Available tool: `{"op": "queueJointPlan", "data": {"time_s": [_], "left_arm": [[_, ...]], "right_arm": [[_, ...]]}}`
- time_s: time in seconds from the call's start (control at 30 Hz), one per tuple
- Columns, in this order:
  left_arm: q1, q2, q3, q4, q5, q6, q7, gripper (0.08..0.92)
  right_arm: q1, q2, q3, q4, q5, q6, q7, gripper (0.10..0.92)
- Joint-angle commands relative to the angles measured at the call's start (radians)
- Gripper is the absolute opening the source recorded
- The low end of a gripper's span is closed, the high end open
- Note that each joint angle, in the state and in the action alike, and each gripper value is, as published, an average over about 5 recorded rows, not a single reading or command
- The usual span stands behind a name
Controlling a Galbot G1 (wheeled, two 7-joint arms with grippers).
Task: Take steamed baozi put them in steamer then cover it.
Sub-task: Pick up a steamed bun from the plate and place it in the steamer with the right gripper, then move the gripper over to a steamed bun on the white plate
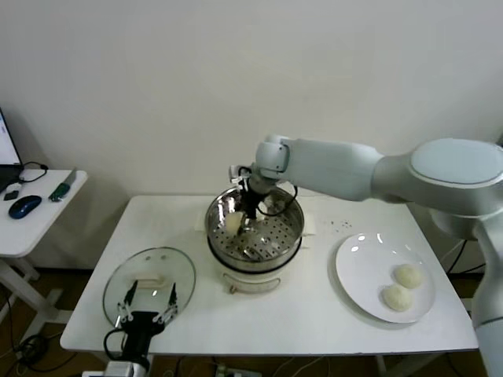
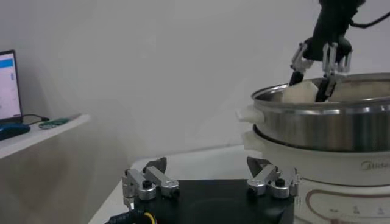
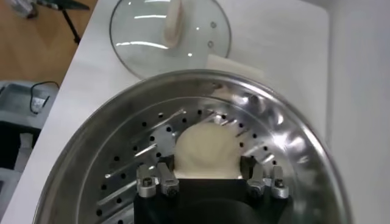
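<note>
- The round, shiny stainless-steel steamer (image 1: pixel 255 228) with a perforated bottom sits on a white electric pot base (image 1: pixel 250 278) at the centre of the white table (image 1: pixel 314 314).
- The right gripper (image 1: pixel 245 222) reaches down into the steamer from the 12 o'clock rim, and its white arm (image 1: pixel 369 169) stretches across from the 3 o'clock side.
- In the right wrist view, the right gripper (image 3: pixel 210 182) has its 2 fingers (image 3: pixel 157 181) on either side of 1 smooth cream-white steamed baozi (image 3: pixel 204 149). The jaws stand about a bun's width apart, close against its flanks, and the bun is held above the perforated floor of the steamer (image 3: pixel 122 158).
- In the head view, that baozi (image 1: pixel 233 222) shows at about 10 o'clock inside the basket.
- In the left wrist view, the same bun (image 2: pixel 301 94) shows just over the steamer rim (image 2: pixel 323 119), between the right gripper's fingertips (image 2: pixel 297 77).
- 2 more cream-white baozi (image 1: pixel 408 276) (image 1: pixel 397 297) lie touching each other on the flat white plate (image 1: pixel 361 267) at 3 o'clock from the steamer.
- The round clear glass cover (image 1: pixel 149 284) with a metal rim and a flat cream-white handle lies flat on the table at 8 o'clock from the steamer.
- The left gripper (image 1: pixel 146 305) hovers over the near edge of the cover, its jaws spread wide and holding nothing. Its fingers (image 2: pixel 149 182) show the same in its own wrist view.
- A white side table (image 1: pixel 35 212) at 9 o'clock carries a dark computer mouse (image 1: pixel 25 206).
</note>
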Motion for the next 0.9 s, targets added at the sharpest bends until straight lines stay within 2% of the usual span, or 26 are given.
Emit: {"op": "queueJointPlan", "data": {"time_s": [0.03, 0.1, 0.33, 0.5, 0.67, 0.9], "left_arm": [[-0.004, 0.0, 0.002, 0.008, -0.002, -0.002, 0.0, 0.823], [-0.005, 0.001, 0.001, 0.01, -0.002, -0.002, 0.0, 0.823], [-0.006, 0.005, 0.0, 0.013, -0.004, -0.002, 0.0, 0.823], [-0.004, 0.006, 0.001, 0.011, -0.003, -0.001, -0.001, 0.823], [0.001, 0.008, -0.001, 0.008, -0.003, 0.002, -0.008, 0.823], [0.011, 0.013, -0.013, 0.004, -0.01, 0.001, -0.019, 0.823]], "right_arm": [[-0.054, 0.053, -0.013, -0.044, -0.031, -0.002, 0.008, 0.692], [-0.058, 0.059, -0.011, -0.057, -0.033, -0.002, 0.009, 0.702], [-0.037, 0.046, 0.001, -0.058, -0.044, -0.003, -0.013, 0.815], [0.029, -0.008, 0.008, -0.025, -0.07, 0.017, -0.078, 0.822], [0.141, -0.12, 0.02, 0.027, -0.12, 0.068, -0.196, 0.823], [0.213, -0.37, 0.032, 0.135, -0.23, 0.116, -0.244, 0.823]]}}
